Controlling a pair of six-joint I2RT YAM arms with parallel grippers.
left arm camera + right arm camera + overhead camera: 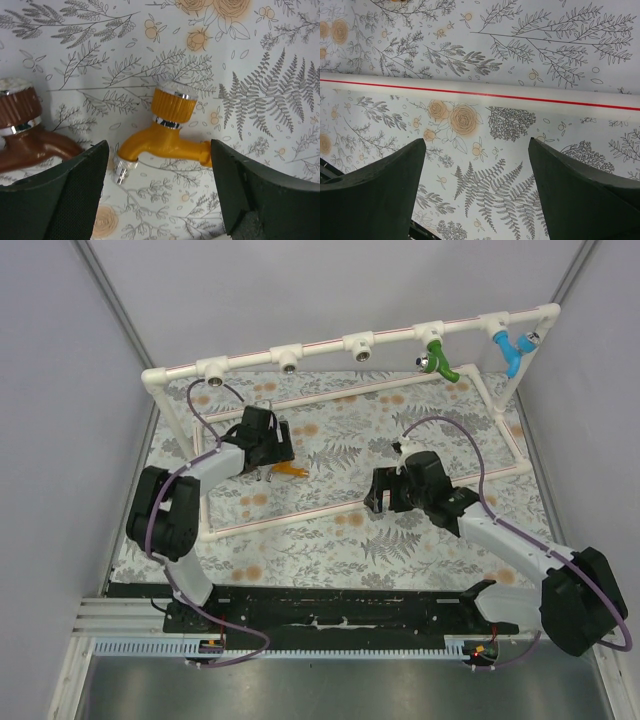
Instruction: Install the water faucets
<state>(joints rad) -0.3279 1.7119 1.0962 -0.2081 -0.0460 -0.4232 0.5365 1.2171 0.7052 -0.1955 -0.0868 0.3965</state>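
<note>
Left gripper (158,145), spread wide, frames the orange-yellow faucet (167,137) lying on the floral mat (100,50) below it.

A robot test cell in a lab, not a home; plain grey walls (60,390) box in the table; a left arm (170,510) and a right arm (520,550) are bolted to a black rail (330,605); purple cables (440,420) loop loose; a white pipe frame (325,344) stands as a plumbing mock-up on a floral cloth (330,530); bare sheet metal (300,690) lies in front.
</note>
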